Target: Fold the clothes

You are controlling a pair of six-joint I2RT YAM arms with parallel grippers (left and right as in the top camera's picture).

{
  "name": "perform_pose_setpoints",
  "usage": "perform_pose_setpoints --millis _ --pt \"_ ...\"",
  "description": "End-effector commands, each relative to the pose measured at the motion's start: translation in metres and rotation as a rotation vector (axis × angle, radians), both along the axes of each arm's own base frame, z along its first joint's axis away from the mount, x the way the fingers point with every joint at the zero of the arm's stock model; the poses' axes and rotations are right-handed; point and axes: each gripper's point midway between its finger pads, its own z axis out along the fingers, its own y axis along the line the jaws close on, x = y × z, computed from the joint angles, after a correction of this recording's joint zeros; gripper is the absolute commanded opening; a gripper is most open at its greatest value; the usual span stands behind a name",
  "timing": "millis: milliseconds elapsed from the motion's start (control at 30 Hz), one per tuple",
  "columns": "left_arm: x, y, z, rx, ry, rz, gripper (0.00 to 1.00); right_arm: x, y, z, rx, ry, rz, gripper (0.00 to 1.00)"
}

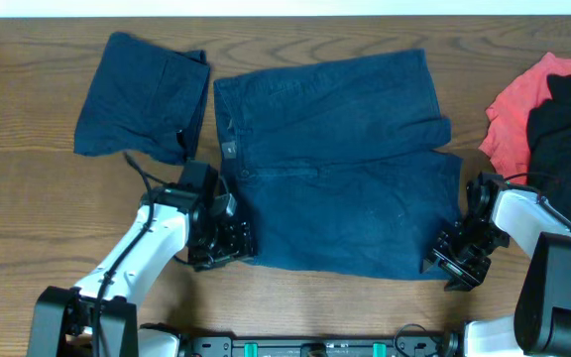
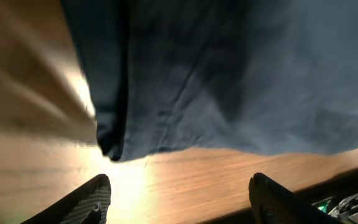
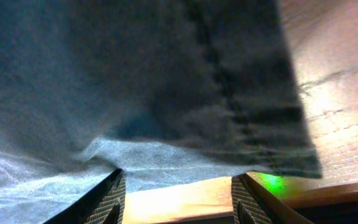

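Overhead: found navy shorts (image 1: pixel 345 188) spread flat between both grippers. Noted left gripper (image 1: pixel 221 243) and right gripper (image 1: pixel 454 260) each with fingers apart, empty, and shorts corner just ahead of fingertips. Saw coral-red garment (image 1: pixel 512 114) and black garment (image 1: pixel 568 139) beyond right gripper, cropped by frame edge.

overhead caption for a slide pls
Spread shorts, left end effector and right end effector open at near corners; folded navy piece upper left.

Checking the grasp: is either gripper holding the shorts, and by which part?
Nothing held: left gripper and right gripper stand open at the shorts' edge.
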Motion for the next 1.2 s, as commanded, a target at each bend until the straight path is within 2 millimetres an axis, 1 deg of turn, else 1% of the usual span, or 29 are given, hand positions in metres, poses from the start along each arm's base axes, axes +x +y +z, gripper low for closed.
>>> perform_pose_setpoints --millis 0,33,67,167,267,333,367,400,433,500,567,600,633,700,800,833,900,1000,1167 --pt "-0.016 -0.001 -0.009 -0.011 0.069 0.051 0.72 0.002 0.001 -0.006 0.002 -0.017 -0.013 0.52" --pt "-0.016 0.000 -0.012 -0.010 0.061 0.051 0.72 0.002 0.001 -0.006 0.004 -0.018 -0.006 0.52" --pt "-0.014 0.002 -0.016 0.001 0.046 0.050 0.70 0.002 0.001 -0.006 0.005 -0.019 -0.002 0.52" --pt "-0.009 0.017 -0.028 0.098 0.016 0.096 0.68 0.002 0.001 -0.006 0.009 -0.022 0.007 0.52" --pt "-0.001 0.025 -0.033 0.157 -0.011 0.143 0.66 0.000 0.001 -0.005 0.009 -0.015 0.007 0.51" --pt "0.009 0.025 -0.033 0.156 -0.042 0.167 0.63 0.000 0.001 -0.005 0.009 -0.015 0.007 0.51" --pt "0.013 0.024 -0.033 0.152 -0.054 0.179 0.60 0.000 0.001 -0.005 0.010 -0.015 0.007 0.51" --pt "0.015 0.023 -0.033 0.150 -0.058 0.194 0.53 0.000 0.001 -0.005 0.011 -0.016 0.010 0.51" --pt "0.015 0.023 -0.033 0.151 -0.052 0.215 0.41 0.000 0.001 -0.005 0.011 -0.016 0.010 0.51" --pt "0.013 0.023 -0.033 0.154 -0.039 0.227 0.25 0.000 0.001 -0.005 0.012 -0.015 0.012 0.50" --pt "0.012 0.024 -0.033 0.155 -0.035 0.227 0.11 -0.001 0.001 -0.004 0.013 -0.013 0.014 0.49" --pt "0.012 0.024 -0.033 0.155 -0.034 0.227 0.08 -0.001 0.001 -0.004 0.016 -0.012 0.019 0.49" --pt "0.011 0.023 -0.033 0.152 -0.030 0.226 0.06 -0.001 0.001 -0.004 0.016 -0.014 0.020 0.47" --pt "0.009 0.022 -0.032 0.145 -0.018 0.225 0.06 0.004 0.002 -0.002 0.033 -0.039 0.040 0.45" --pt "0.007 0.022 -0.032 0.148 -0.012 0.225 0.06 0.009 0.002 0.009 0.040 -0.079 0.062 0.45" --pt "0.008 0.022 -0.031 0.147 -0.015 0.226 0.06 0.010 0.002 0.015 0.037 -0.094 0.070 0.46" --pt "0.010 0.022 -0.031 0.146 -0.019 0.226 0.06 0.008 0.002 0.025 0.031 -0.106 0.068 0.48" --pt "0.012 0.021 -0.030 0.143 -0.025 0.226 0.06 0.002 0.000 0.035 -0.002 -0.102 0.020 0.53" --pt "0.012 0.021 -0.030 0.143 -0.027 0.226 0.06 -0.003 -0.013 0.036 -0.107 -0.078 -0.046 0.54"
